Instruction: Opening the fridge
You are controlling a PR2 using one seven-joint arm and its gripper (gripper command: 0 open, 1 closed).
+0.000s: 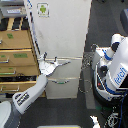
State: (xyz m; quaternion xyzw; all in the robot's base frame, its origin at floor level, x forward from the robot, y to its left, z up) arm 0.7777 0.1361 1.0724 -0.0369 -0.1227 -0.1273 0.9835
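The fridge [62, 30] stands tall and white in the middle of the exterior view, with a green android sticker [43, 8] near its top. Below the large upper door are two drawers, each with a silver handle [64, 59]. My arm [27, 96] reaches up from the lower left of the view. My gripper [54, 63] is at the fridge's left edge, level with the seam under the upper door. Its fingers [63, 63] are spread, one pointing along the upper drawer's handle. I cannot tell whether it touches the handle.
A tan wooden drawer cabinet [15, 55] stands directly at the fridge's left, close behind my forearm. At the exterior view's right is a white robot body [116, 67] with cables and a metal frame [92, 70] beside it. Dark floor [75, 112] lies in front.
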